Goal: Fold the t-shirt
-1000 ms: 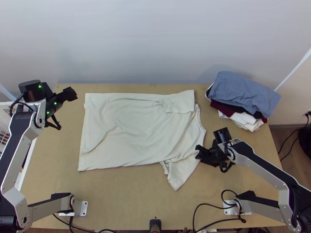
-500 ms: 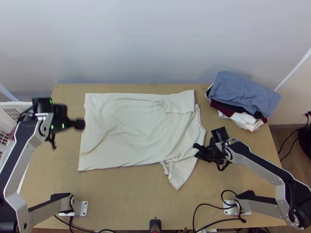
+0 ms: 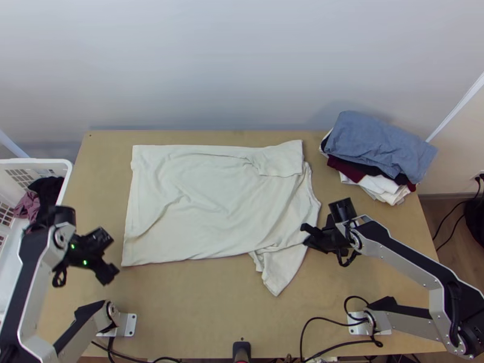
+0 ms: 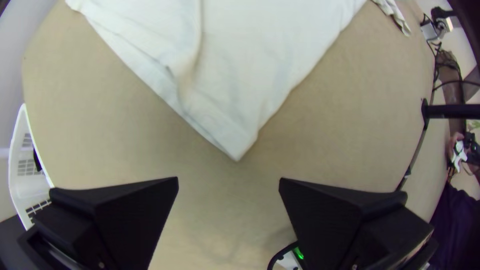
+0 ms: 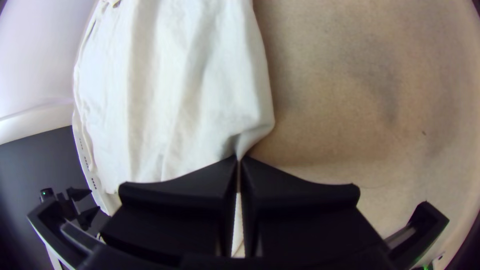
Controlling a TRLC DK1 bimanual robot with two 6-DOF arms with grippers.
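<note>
Stretching between two robot arms, a wooden table bears a white t-shirt, spread creased across its middle. A white basket stands at the left edge; a stack of folded clothes sits far right. The right gripper clamps the t-shirt's right-hand edge, while the left gripper, jaws wide apart, hangs near its near-left corner.

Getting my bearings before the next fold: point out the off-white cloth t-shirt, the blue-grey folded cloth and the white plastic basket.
Off-white cloth t-shirt [image 3: 209,209]: top view, middle of its spread body.
Blue-grey folded cloth [image 3: 378,145]: top view, upper face, atop the pile.
White plastic basket [image 3: 37,162]: top view, far rim.
</note>
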